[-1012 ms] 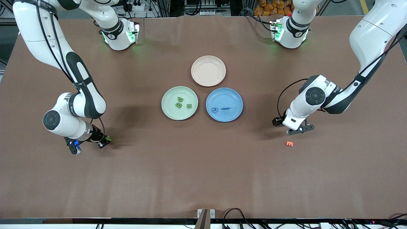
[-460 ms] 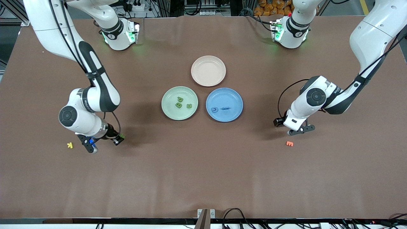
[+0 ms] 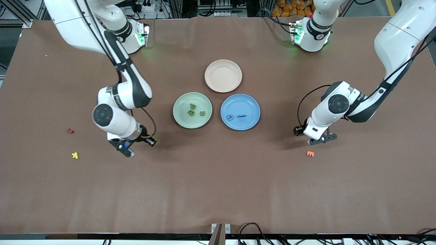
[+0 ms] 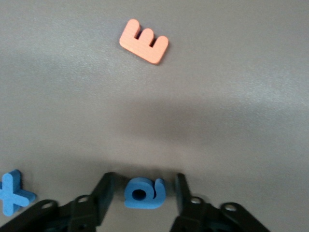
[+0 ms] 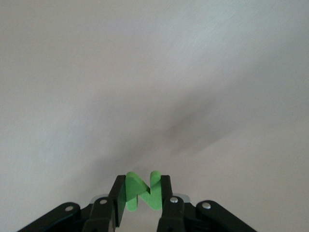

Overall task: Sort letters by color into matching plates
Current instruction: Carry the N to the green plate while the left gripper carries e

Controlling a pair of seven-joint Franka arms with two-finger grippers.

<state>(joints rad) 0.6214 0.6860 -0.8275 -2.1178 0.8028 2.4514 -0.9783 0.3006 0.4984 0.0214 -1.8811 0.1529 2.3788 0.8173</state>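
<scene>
Working the brown surface [image 3: 218, 190] first: green plate [image 3: 180, 119] has three green letters, blue plate [image 3: 252, 120] two blue, beige-pink plate [image 3: 223, 75] bare. My right tool [image 5: 141, 195] is clenched on a green N [image 5: 141, 192], over the surface toward the right arm's end, bound for green, I'd judge. My left tool [image 4: 144, 193] stands released around a blue letter [image 4: 144, 193], not touching. Orange E [image 4: 144, 41] and blue cross [image 4: 14, 192] lie nearby.

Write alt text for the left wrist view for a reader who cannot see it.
The left gripper stands low over the brown table, its open fingers either side of a small blue foam letter lying flat. A blue cross-shaped letter lies to one side, and an orange E lies farther off.
</scene>
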